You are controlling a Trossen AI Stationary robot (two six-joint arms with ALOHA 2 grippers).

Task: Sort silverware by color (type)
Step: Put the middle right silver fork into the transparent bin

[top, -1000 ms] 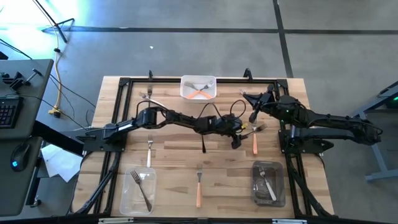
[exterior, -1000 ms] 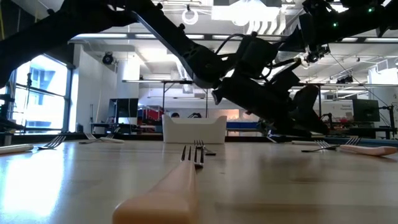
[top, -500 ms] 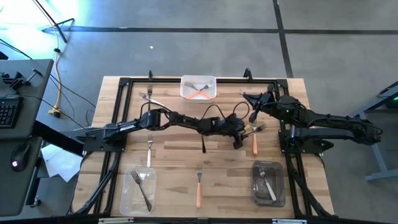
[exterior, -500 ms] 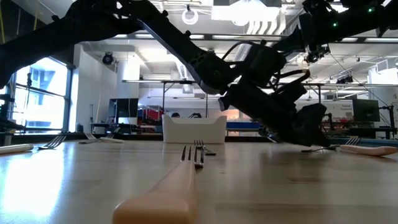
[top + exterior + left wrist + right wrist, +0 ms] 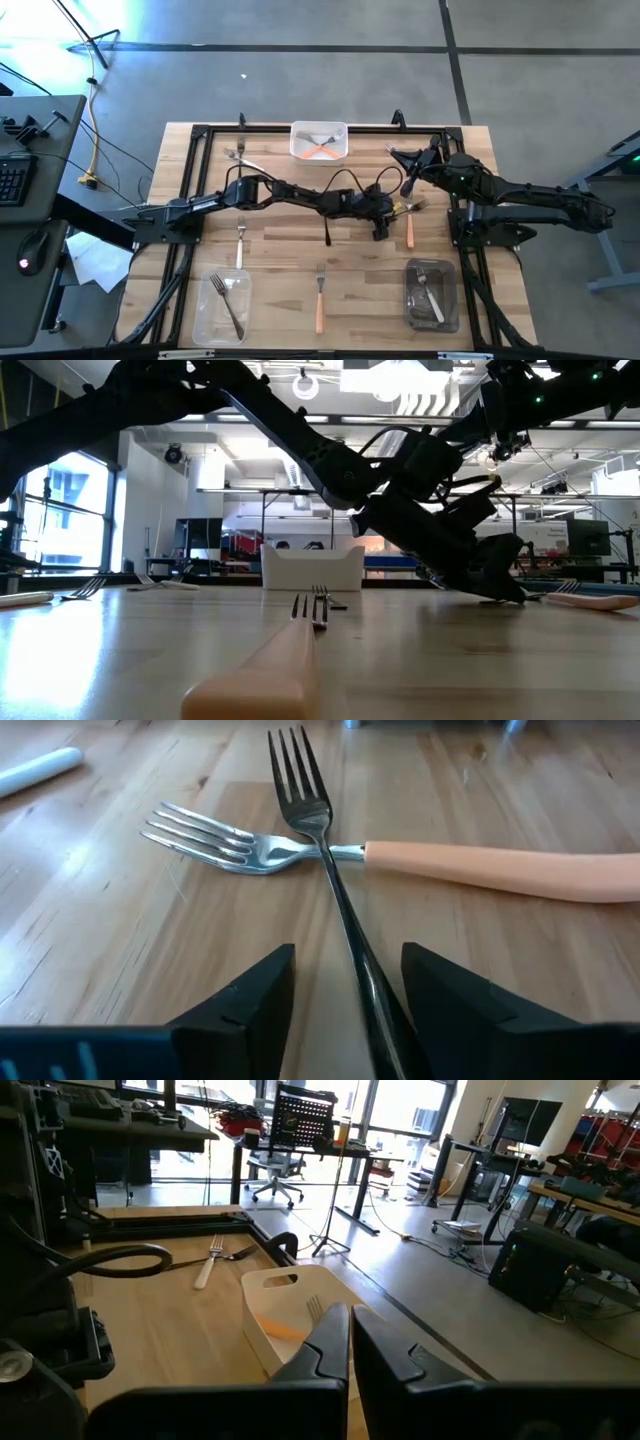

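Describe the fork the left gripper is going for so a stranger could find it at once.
Start at the white tray on the table's far edge, then drop to the left gripper right of centre. Between its open fingers lies the all-metal fork; its neck crosses the neck of the orange-handled fork beside it.

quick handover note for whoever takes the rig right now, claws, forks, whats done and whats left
Left claw: open, low at the table's centre-right, fingers either side of the all-metal fork, which lies across the neck of an orange-handled fork. No grip yet.
Right claw: shut, empty, raised near the table's far right.
Done: white tray holds an orange fork and another fork; clear tray and dark tray each hold a fork.
Left: the crossed pair, a second orange fork at front centre, a white-handled fork on the left, and more at the far left corner.
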